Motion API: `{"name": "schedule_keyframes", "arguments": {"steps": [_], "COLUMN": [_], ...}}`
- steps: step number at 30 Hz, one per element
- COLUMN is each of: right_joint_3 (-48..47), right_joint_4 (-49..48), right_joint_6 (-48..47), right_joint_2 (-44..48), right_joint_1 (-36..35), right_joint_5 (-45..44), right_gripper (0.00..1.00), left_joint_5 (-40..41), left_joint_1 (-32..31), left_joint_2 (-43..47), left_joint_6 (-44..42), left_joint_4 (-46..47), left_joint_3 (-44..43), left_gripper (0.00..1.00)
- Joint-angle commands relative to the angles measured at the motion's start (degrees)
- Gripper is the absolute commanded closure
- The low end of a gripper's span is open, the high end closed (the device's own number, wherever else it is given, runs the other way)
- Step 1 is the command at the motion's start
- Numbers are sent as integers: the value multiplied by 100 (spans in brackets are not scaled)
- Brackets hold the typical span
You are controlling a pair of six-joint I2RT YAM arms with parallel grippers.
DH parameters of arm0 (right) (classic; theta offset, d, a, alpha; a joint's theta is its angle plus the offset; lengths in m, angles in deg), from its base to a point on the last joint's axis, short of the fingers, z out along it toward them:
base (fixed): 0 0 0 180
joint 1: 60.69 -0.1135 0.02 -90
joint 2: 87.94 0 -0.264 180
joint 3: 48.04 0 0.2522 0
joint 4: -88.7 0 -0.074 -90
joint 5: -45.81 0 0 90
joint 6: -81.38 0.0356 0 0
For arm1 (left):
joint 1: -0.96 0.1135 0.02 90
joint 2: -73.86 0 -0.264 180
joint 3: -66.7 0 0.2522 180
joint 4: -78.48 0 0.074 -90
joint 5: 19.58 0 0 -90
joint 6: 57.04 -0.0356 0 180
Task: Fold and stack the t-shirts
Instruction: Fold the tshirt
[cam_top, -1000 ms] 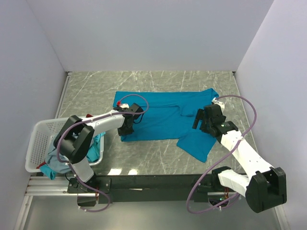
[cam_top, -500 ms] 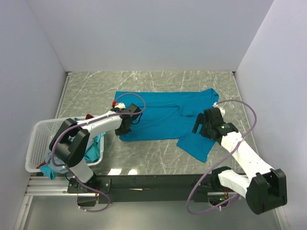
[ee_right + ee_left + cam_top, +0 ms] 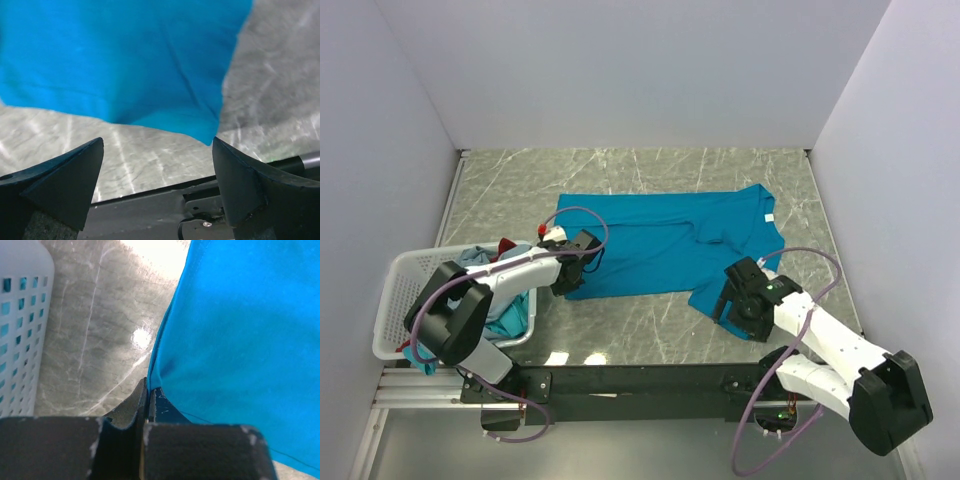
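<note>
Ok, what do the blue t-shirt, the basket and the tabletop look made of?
T-shirt: soft matte cloth, likely cotton knit; it creases and lies limp. Basket: white moulded plastic, judging by its rigid lattice. Tabletop: grey veined stone or stone-look laminate, polished; it shows glare.

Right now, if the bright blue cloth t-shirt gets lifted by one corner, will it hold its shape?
Probably not: the bright blue cloth t-shirt lies limp, with creases, so it should droop. It looks thin, likely light.
</note>
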Motion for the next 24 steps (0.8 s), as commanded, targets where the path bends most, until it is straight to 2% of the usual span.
{"name": "schedule_keyframes", "arguments": {"steps": [1, 5, 9, 11, 15, 16, 18, 20, 24], "right_joint_3": [73, 47, -32, -85, -76, -59, -59, -103, -217], "right_joint_4": [155, -91, -417, -469, -601, -627, -637, -619, -593], "right_joint_6": [560, 473, 367, 288, 173, 138, 77, 24, -99], "right_joint_2": [-96, -588, -1081, -1187, -1222, -1204, -1178, -1152, -1081], "right_joint_1": [-39, -39, -31, -22, -22, -13, -13, -4, 22], "right_joint_5": [-397, -555, -643, -679, -469, -459, -476, -529, -661], "right_gripper": [5, 11, 24, 39, 57, 66, 76, 97, 100], "left_joint_5": [32, 94, -99, -161, -196, -214, -258, -372, -504], "left_joint_1": [17, 17, 35, 70, 114, 122, 140, 201, 289], "left_joint_2": [161, 284, 512, 530, 487, 504, 583, 627, 732], "left_joint_6": [290, 212, 80, 45, 106, 132, 132, 115, 62], "left_joint_4": [159, 193, 413, 501, 414, 422, 501, 563, 633], "left_joint_3": [85, 120, 252, 278, 208, 217, 261, 287, 279], "left_gripper": [99, 99, 99, 99, 99, 99, 99, 99, 99]}}
